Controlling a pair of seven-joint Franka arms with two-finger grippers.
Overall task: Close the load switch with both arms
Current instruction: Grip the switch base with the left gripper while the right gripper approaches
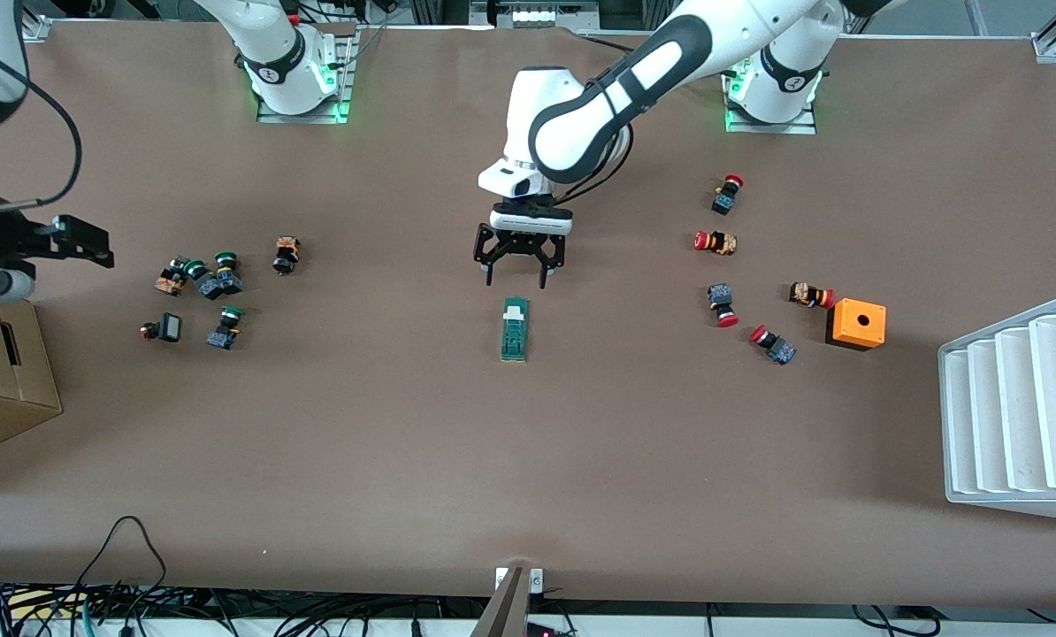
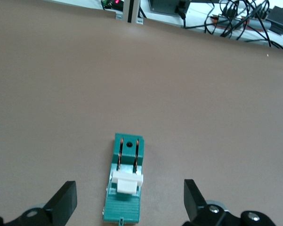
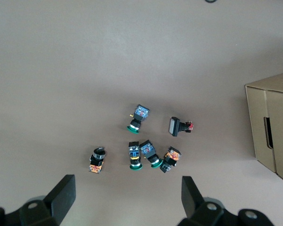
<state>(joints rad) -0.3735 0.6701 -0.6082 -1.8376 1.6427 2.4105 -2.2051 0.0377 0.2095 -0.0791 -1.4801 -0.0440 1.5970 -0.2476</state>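
Observation:
The load switch (image 1: 516, 329) is a narrow dark-green block lying flat in the middle of the table. Its white piece (image 2: 127, 182) sits near the end that points toward the robots' bases. My left gripper (image 1: 517, 282) hangs over the table just off that white-piece end, open, with nothing between its fingers. In the left wrist view the load switch (image 2: 125, 188) lies centred between the wide-spread left gripper (image 2: 129, 203). My right gripper (image 3: 127, 200) is open and empty, up high over the right arm's end of the table, above bare table beside the green-capped buttons (image 3: 141, 150).
Green-capped push buttons (image 1: 205, 283) are clustered toward the right arm's end, next to a cardboard box (image 1: 2, 380). Red-capped push buttons (image 1: 723, 265), an orange box with a hole (image 1: 856, 324) and a white ribbed rack (image 1: 1019, 407) lie toward the left arm's end.

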